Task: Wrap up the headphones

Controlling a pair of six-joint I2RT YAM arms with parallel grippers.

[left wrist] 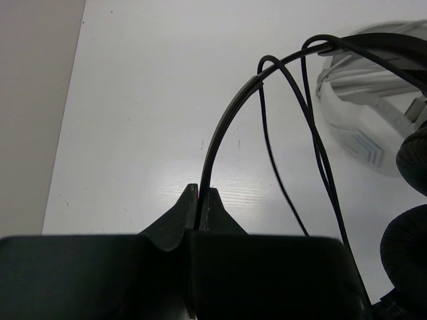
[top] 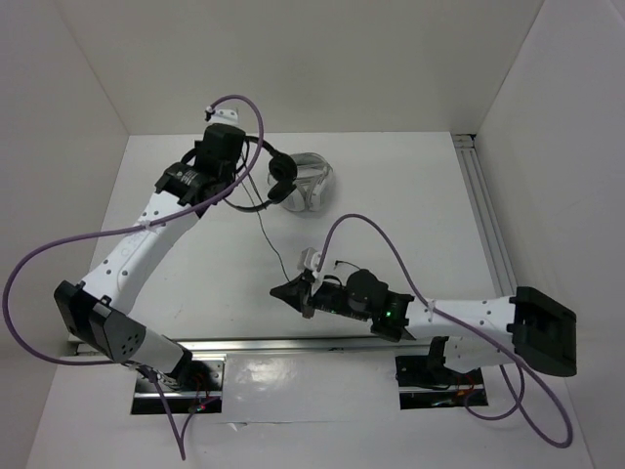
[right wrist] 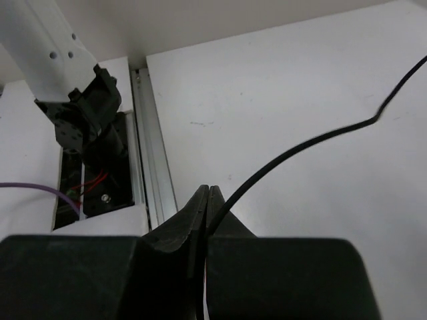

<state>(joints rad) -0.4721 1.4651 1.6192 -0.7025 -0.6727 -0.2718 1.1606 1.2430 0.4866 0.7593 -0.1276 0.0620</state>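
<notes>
The headphones (top: 281, 172) sit in the upper centre of the top view, left of centre, just beside a clear container of white cables (top: 312, 186) on the white table (top: 410, 205). The left gripper (left wrist: 200, 197) is clenched on the thin headband (left wrist: 223, 127), its two fingers pressed together with the band pinched between them. In the left wrist view the band arcs from the lower centre to the upper right, and the two ear pads (left wrist: 415, 159) lie at the right edge, below the container of white cables. The cable (top: 266, 230) runs from the headphones down the middle of the top view to the right gripper (right wrist: 208, 197). That gripper is clenched on the cable, which leaves its fingertips and rises to the upper right of the right wrist view.
</notes>
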